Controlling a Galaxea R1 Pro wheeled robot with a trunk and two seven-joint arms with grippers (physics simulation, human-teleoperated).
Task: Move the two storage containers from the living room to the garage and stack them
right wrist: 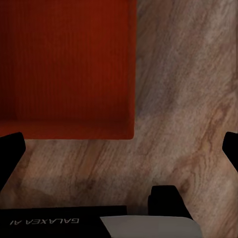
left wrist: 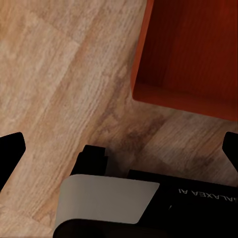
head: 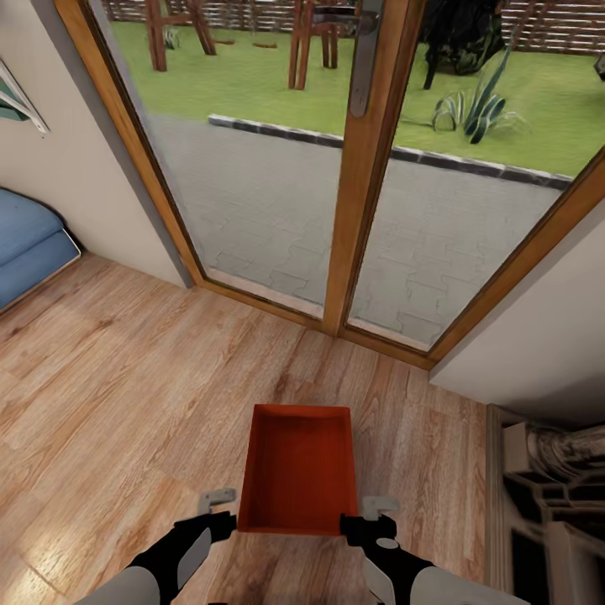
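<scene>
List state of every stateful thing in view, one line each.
storage container: upright, open top, nothing inside, between both grippers above the wood-plank floor; contact with either gripper unclear.
left gripper: open, beside the container's near-left corner.
right gripper: open, beside the container's near-right corner.
glass doors: shut.

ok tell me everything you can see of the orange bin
The bin is a shallow, open-top rectangular tray, orange-red, looking like thin plastic, with a finely ribbed bottom that shows in the right wrist view. It is empty and upright, level, above the wood floor just inside the glass doors. The left gripper and right gripper flank its near corners; whether they touch it or it rests on the floor cannot be told.
</scene>
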